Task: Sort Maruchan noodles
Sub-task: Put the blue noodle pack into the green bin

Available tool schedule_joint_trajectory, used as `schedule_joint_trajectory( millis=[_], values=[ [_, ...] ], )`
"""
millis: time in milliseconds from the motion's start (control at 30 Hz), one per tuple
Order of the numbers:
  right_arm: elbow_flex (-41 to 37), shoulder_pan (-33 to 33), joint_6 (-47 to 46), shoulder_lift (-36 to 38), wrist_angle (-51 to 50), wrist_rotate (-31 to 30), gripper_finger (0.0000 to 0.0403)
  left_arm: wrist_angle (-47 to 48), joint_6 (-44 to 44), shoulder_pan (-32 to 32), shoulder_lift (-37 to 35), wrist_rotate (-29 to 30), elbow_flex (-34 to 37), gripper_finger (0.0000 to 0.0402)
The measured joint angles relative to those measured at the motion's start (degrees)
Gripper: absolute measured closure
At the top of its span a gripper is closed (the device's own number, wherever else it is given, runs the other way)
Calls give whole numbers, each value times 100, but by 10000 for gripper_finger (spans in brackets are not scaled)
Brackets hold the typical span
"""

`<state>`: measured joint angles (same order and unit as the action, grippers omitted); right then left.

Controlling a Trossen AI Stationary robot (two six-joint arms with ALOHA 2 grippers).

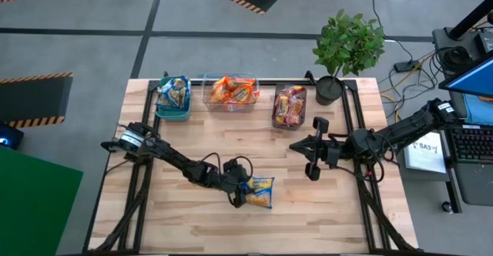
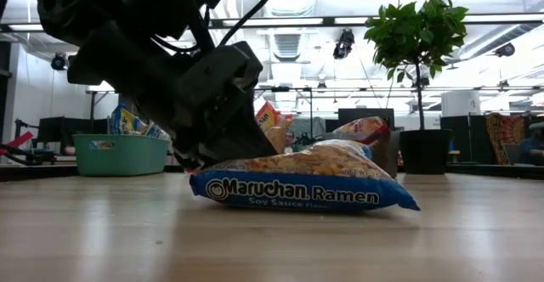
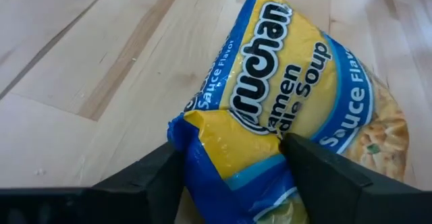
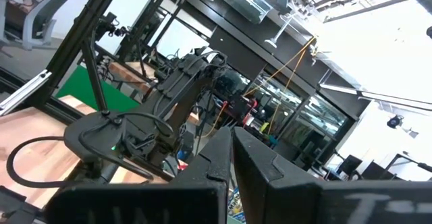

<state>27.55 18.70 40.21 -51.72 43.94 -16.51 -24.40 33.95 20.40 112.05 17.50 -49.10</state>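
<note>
One blue-and-yellow Maruchan noodle packet (image 1: pixel 262 193) lies on the table's near middle. It also shows in the low view (image 2: pixel 306 188) and the left wrist view (image 3: pixel 297 102). My left gripper (image 1: pixel 243 192) is at the packet's left end, closing on it. My right gripper (image 1: pixel 294 145) hovers shut over the table's right half, away from any packet; its fingers meet in the right wrist view (image 4: pixel 231 160). More packets sit in three bins at the far edge: blue-and-yellow ones in the teal bin (image 1: pixel 163 109), orange ones in the clear bin (image 1: pixel 206 96), red ones in the grey bin (image 1: pixel 275 111). My left gripper has the packet's left short end (image 3: pixel 202 136) between the two fingers (image 3: pixel 152 177), which sit on its two long edges. The fingers slant down from the table's left side. The end is crumpled between them. The packet's underside (image 2: pixel 340 205) rests on the table.
A potted plant (image 1: pixel 347 48) stands at the far right corner beside the grey bin. Dark frame rails run along the table's left and right sides (image 1: pixel 358 133). Bare wood lies around the packet and along the near edge (image 1: pixel 231 233).
</note>
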Motion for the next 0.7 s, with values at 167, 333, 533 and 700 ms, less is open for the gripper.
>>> schedule_joint_trajectory(
  millis=[167, 333, 533, 700],
  values=[
    [0, 0, -2, 0, -2, 0, 394, -12, -2, 2, -10, -3, 0, 231],
    [0, 0, 2, 0, -12, 0, 394, -22, -16, 2, -57, -9, 0, 303],
    [0, 0, -7, 0, -26, -2, 394, 86, -329, 2, -300, -15, 9, 376],
    [0, 0, -7, 0, -26, -4, 394, 399, -601, -2, -609, 101, 9, 393]
  ],
)
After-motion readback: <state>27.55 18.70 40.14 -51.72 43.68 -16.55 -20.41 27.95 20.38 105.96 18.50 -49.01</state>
